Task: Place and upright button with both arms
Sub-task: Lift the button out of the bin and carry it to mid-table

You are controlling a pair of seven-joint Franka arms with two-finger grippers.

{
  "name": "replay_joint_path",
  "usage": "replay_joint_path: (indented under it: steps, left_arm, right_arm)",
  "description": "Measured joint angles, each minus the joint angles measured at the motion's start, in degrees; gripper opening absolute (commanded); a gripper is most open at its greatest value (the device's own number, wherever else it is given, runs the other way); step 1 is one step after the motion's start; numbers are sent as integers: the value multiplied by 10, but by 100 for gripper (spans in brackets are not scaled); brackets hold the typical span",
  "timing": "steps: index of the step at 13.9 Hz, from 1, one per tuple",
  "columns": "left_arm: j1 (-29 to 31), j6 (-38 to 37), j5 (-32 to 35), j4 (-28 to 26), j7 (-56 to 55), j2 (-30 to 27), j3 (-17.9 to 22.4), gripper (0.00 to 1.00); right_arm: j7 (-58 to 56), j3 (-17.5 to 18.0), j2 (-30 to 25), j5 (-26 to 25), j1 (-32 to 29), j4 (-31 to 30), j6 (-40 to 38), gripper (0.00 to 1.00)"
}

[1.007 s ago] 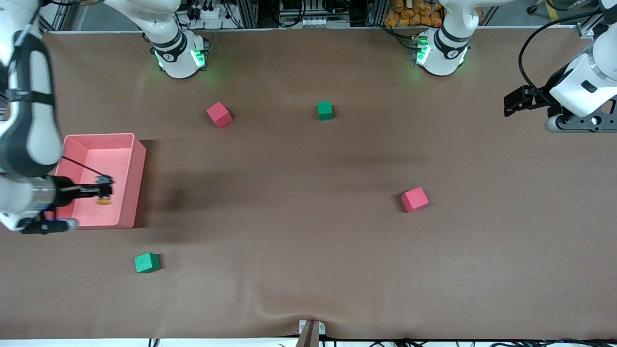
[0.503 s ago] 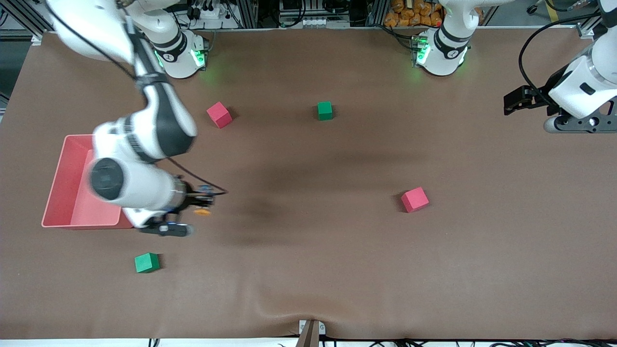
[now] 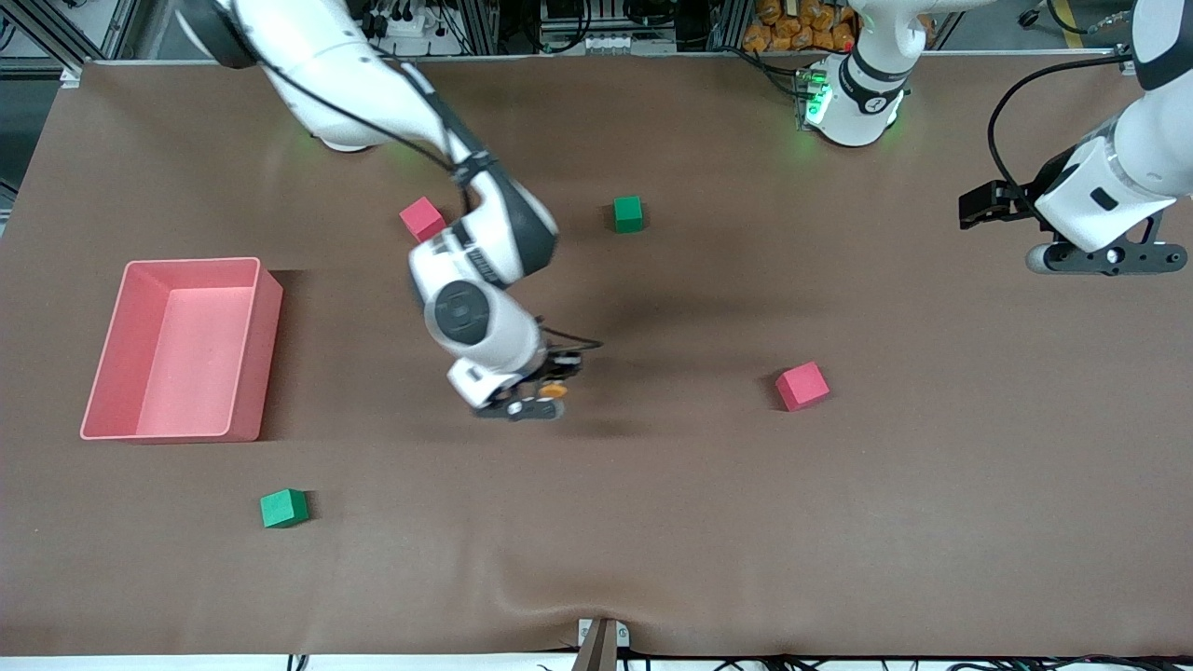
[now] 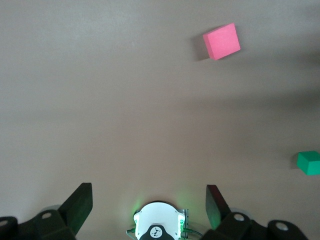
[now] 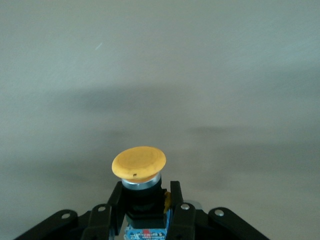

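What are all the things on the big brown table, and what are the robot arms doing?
table: one, brown cover, under everything.
bin: one, pink, open, toward the right arm's end of the table.
red cubes: two; one near the right arm's base, one toward the left arm's end, nearer the front camera.
green cubes: two; one near the middle, toward the arms' bases; one nearer the front camera than the bin.
button: one, orange cap on a black body, held in the right gripper.
right gripper: black, shut on the button, over the middle of the table.
left gripper: black, open, holding nothing, waiting over the left arm's end of the table.
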Motion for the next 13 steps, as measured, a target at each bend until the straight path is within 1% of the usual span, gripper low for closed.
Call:
replay_joint_path:
  steps: [2,5,6,7,8,13]
  left_arm:
    - [0,0,0,-6,0,4,0,100]
    - [0,0,-13,-21,0,7,-1,100]
    - [1,-1,-19,-26,0,8,-1,100]
    - [1,-1,-23,-31,0,9,-1,100]
    - [0,-1,-24,-36,0,10,-1,100]
    - [0,-1,-24,-41,0,12,-1,100]
  right_arm:
    - [24,-1,25,0,40,1,35,0]
    - [28,-5,50,-1,69,2,49,0]
    - [28,-6,55,-1,71,3,50,11]
    - [28,-6,58,-1,72,3,50,33]
    - [27,-6,60,-1,73,3,50,99]
    - [27,-8,61,-2,82,6,57,100]
